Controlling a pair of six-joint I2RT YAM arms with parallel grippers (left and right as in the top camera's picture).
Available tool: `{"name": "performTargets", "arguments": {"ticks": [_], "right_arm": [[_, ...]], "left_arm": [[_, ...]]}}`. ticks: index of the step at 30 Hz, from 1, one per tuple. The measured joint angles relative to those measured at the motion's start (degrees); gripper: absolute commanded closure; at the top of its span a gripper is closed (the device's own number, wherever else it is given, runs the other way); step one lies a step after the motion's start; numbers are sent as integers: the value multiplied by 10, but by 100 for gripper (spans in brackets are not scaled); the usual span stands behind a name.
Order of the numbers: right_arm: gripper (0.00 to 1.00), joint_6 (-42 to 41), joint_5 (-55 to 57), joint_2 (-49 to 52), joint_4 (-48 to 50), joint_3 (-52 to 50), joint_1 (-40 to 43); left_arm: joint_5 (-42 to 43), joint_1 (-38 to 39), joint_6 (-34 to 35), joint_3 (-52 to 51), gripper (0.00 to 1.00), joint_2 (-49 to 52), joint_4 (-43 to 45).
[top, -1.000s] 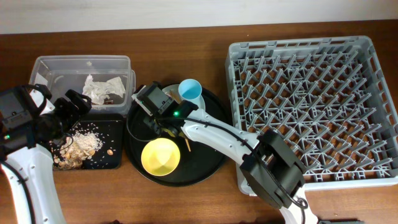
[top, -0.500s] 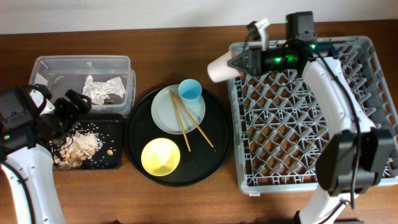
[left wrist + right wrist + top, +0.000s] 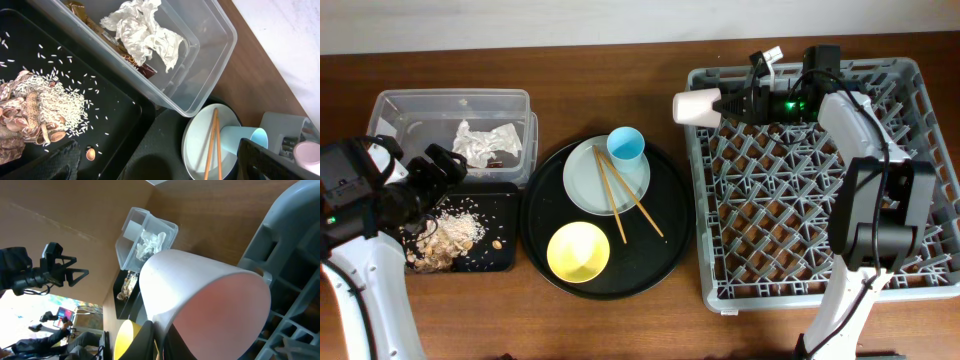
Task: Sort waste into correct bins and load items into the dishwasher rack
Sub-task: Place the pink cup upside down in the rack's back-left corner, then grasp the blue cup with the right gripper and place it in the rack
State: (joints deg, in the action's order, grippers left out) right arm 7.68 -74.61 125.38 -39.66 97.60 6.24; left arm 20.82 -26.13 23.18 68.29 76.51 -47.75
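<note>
At the eleven o'clock corner of the dishwasher rack, the right claw, clenched on the pink cup, has just swung it sideways over the rim; placement looks next. Near the food scraps, the left claw hangs spread and empty.

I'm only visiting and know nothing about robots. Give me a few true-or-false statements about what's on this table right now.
1. The right gripper holds the pink cup at a corner of the dishwasher rack. True.
2. The chopsticks lie in the rack. False: they lie across the pale plate on the round black tray.
3. The crumpled napkin is inside the clear tub. True.
4. The yellow bowl sits on the plate. False: it sits beside the plate, on the round tray.
</note>
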Motion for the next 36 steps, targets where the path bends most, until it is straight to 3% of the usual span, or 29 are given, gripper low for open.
{"name": "performTargets", "arguments": {"ticks": [2,6,12,16,17,19,22,24,28,36], "right_arm": [[86,3,29,0,-15,0,0],[85,43,122,6,-84,0,0],[83,61,149,2,-163,0,52],[82,55,189,-148,-172,0,46],[81,50,214,-175,-175,0,33],[78,28,356,-256,-170,1,-73],[72,-1,541,-254,-142,0,-264],[64,-16,591,-227,-95,0,-347],[65,-20,633,-154,-44,0,-401],[65,-19,671,-75,38,0,-402]], "left_arm": [[0,0,0,0,1,0,0],[0,0,0,0,1,0,0],[0,0,0,0,1,0,0],[0,0,0,0,1,0,0],[0,0,0,0,1,0,0],[0,0,0,0,1,0,0],[0,0,0,0,1,0,0],[0,0,0,0,1,0,0],[0,0,0,0,1,0,0],[0,0,0,0,1,0,0]]}}
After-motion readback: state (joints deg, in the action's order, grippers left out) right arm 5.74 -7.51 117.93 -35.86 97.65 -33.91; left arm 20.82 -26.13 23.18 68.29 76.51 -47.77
